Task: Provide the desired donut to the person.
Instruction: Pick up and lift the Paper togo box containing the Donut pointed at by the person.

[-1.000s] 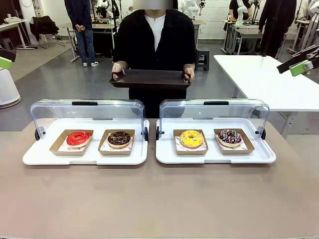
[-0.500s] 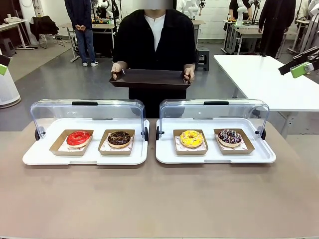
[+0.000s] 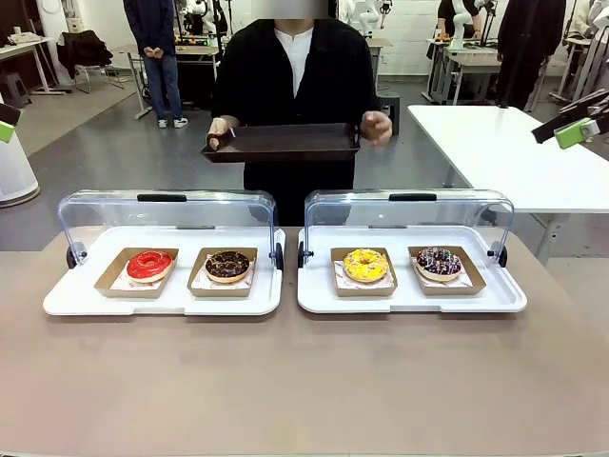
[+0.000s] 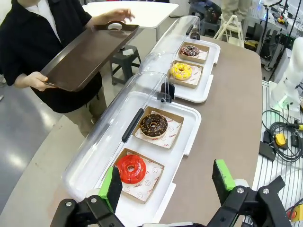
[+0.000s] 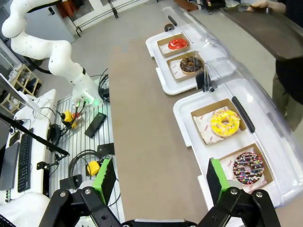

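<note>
- Red-glazed donut [image 3: 149, 265] and chocolate donut [image 3: 227, 265] lie in the left white case [image 3: 57, 303].
- Yellow donut [image 3: 364, 265] and dark sprinkled donut [image 3: 439, 261] lie in the right case [image 3: 509, 300].
- The person [image 3: 295, 76] holds a brown tray [image 3: 281, 143] beyond them.
- Left gripper [image 4: 168, 182] and right gripper [image 5: 159, 179]: jaws wide apart, empty.

- Cropped by the front view's left edge: left gripper [image 3: 6, 124], down to a green tip.
- Cropped by its right edge: right gripper [image 3: 579, 129].
- Tucked behind the left gripper's own pad [image 4: 110, 189]: near corner of the white tray [image 4: 187, 135].
- Too small to read, just beyond that pad: print on the paper [image 4: 150, 166] under the red donut [image 4: 130, 169].
- Clipped at the right wrist view's top corner, far ahead of the right gripper: brown tray [image 5: 279, 33].
</note>
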Motion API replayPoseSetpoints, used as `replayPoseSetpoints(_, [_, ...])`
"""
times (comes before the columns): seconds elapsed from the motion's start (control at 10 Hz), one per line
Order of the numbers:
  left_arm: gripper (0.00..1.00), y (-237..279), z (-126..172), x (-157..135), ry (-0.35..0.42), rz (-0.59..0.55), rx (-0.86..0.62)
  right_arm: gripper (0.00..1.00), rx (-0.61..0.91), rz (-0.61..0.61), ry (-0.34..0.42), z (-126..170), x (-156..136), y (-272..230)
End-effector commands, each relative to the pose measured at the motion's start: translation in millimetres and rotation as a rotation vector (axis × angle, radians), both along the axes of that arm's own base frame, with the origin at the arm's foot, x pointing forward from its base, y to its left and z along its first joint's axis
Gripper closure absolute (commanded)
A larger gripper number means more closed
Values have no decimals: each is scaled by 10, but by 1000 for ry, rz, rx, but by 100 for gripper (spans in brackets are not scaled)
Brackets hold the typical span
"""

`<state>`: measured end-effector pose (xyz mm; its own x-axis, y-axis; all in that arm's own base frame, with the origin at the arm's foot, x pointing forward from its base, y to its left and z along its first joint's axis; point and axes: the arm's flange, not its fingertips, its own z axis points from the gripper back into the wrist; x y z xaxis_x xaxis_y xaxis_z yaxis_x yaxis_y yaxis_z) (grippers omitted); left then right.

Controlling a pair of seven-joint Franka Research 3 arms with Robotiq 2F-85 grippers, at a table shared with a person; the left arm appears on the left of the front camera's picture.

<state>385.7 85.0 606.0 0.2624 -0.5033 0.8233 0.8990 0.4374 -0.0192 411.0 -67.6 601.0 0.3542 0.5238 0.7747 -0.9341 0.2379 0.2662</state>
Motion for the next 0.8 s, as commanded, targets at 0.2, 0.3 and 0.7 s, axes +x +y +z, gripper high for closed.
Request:
replayPoseSetpoints(0.2, [0,-15,9,6,-4,0,-14,0,0,3,-1,-1,3,9])
replayPoseSetpoints(0.3, [0,-15,9,6,-4,0,-14,0,0,3,-1,-1,3,9])
replayPoseSetpoints(0.7, [0,-15,9,6,-4,0,-14,0,0,3,-1,-1,3,9])
